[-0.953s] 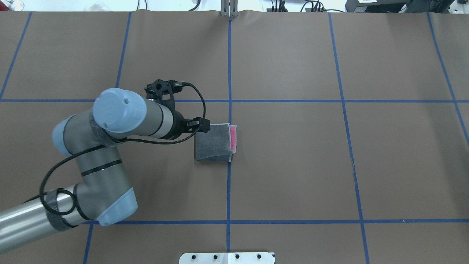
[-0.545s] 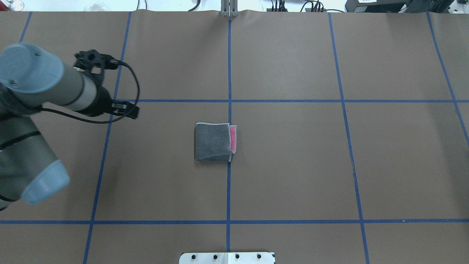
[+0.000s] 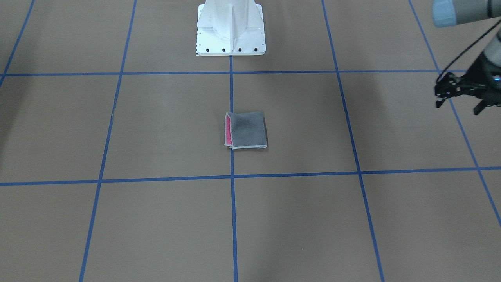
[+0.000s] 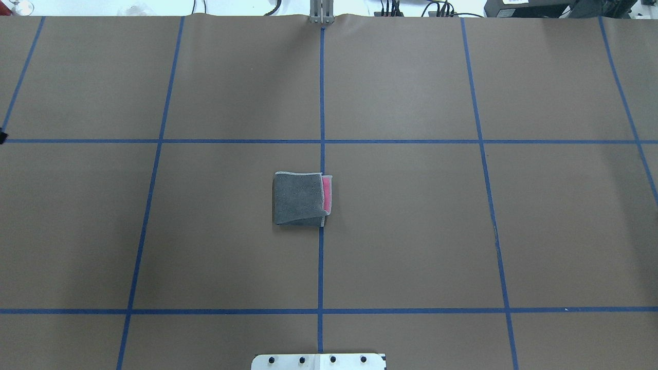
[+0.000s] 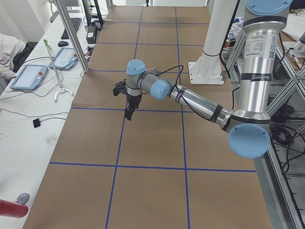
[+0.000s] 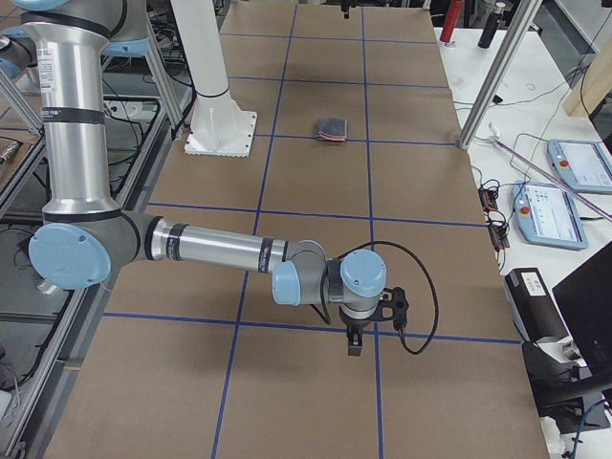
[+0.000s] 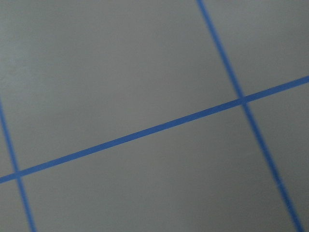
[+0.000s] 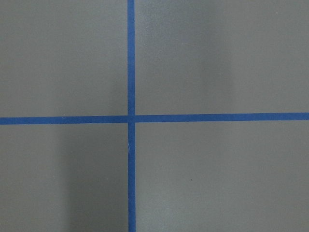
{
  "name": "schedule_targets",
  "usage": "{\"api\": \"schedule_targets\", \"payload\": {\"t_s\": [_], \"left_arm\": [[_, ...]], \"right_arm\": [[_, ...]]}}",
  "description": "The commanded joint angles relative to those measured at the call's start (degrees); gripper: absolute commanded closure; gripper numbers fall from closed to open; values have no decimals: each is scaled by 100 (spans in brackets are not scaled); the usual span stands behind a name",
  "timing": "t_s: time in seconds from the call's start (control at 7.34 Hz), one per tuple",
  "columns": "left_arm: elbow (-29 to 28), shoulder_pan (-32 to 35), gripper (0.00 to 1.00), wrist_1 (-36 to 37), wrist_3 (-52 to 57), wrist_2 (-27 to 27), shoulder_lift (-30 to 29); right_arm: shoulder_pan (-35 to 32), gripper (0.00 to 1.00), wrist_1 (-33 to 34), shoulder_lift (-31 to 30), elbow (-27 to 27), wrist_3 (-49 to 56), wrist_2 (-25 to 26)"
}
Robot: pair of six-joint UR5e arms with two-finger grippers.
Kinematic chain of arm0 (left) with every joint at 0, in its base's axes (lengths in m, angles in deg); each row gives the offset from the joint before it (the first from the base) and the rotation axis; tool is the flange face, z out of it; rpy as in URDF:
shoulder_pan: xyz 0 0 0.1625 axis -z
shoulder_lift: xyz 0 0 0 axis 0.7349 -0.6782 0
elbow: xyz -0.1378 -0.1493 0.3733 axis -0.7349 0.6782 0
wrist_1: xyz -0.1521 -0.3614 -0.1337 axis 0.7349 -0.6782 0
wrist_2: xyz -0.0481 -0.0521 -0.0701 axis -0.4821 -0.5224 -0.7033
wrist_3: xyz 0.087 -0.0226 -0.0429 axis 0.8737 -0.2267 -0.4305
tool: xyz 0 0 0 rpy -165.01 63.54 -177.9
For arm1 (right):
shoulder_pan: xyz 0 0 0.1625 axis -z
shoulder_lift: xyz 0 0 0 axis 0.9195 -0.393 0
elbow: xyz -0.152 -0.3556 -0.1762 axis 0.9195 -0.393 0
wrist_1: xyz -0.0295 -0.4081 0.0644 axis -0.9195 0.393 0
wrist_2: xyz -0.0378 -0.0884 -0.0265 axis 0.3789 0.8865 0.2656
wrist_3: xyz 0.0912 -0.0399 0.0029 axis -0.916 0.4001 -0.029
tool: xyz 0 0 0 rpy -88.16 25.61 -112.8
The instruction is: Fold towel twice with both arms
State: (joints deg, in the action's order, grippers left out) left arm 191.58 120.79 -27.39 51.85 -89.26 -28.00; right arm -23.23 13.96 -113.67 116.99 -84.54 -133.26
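The left arm (image 5: 200,102) is a silver-grey tube with black bands and light-blue joint caps. The right arm (image 6: 215,251) matches, with a black cable looping at 3 o'clock of its wrist. The left gripper (image 5: 128,114) and right gripper (image 6: 353,348) are black. The white pedestal (image 3: 230,27) has four dark screws at 6 o'clock.

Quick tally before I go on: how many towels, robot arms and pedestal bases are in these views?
towel: 1
robot arms: 2, the left arm and the right arm
white pedestal base: 1
Total: 4
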Motion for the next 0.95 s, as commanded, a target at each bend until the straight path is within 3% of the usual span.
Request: {"api": "schedule_targets", "payload": {"t_s": [0.0, 0.41, 0.82], "left_arm": [[-665, 912, 0, -44, 948, -609, 654], [-641, 1403, 0, -27, 948, -627, 954], [-719, 1405, 0, 26, 843, -610, 991]], "right_arm": [[0, 0, -1, -4, 18, 1, -2], [0, 0, -1, 5, 71, 1, -2], [0, 0, -1, 23, 89, -8, -2]]}}
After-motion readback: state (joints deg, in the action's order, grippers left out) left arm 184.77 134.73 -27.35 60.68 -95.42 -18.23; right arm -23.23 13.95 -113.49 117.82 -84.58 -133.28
